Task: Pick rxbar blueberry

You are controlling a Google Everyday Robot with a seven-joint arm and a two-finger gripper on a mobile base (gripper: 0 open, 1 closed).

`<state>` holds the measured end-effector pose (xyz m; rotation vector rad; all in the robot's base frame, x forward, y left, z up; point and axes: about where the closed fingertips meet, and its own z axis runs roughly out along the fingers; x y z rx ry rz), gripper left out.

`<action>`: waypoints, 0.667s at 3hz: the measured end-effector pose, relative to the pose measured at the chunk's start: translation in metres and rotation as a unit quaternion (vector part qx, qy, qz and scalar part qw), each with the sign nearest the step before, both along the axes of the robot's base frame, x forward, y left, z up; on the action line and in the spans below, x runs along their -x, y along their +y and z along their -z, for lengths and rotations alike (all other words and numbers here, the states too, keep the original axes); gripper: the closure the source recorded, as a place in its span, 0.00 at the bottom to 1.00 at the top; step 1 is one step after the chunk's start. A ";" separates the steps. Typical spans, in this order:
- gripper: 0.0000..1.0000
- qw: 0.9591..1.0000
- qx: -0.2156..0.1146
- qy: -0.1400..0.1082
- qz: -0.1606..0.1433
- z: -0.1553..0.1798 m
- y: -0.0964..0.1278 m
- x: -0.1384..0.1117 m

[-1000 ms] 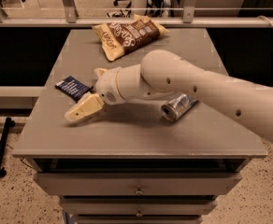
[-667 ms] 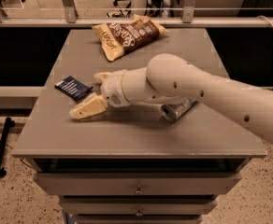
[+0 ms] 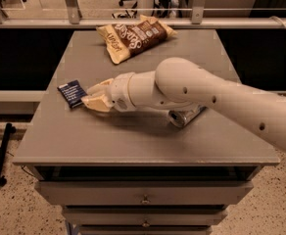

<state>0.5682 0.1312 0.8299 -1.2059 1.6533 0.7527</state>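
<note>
The rxbar blueberry (image 3: 72, 92), a small flat dark navy wrapper with white print, lies on the left part of the grey table (image 3: 133, 136). My gripper (image 3: 91, 96) reaches in from the right on the cream arm and is low over the table. Its fingertips (image 3: 95, 102) are right at the bar's right edge, one finger above and one below. The jaws stand apart, and the bar lies flat on the table outside them.
A brown-and-tan chip bag (image 3: 133, 37) lies at the back middle of the table. A silver can (image 3: 182, 116) lies on its side under my arm, right of centre. Drawers sit below the table's front edge (image 3: 143, 163). A railing runs behind.
My gripper has moved a little, from in front of the bar to right beside its right edge. The bar has turned a little; the bag and can have not moved.
</note>
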 end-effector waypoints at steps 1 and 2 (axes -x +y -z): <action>0.88 1.000 -0.015 0.005 0.006 -0.004 0.012 -0.005; 1.00 1.000 -0.026 0.010 0.010 -0.005 0.023 -0.008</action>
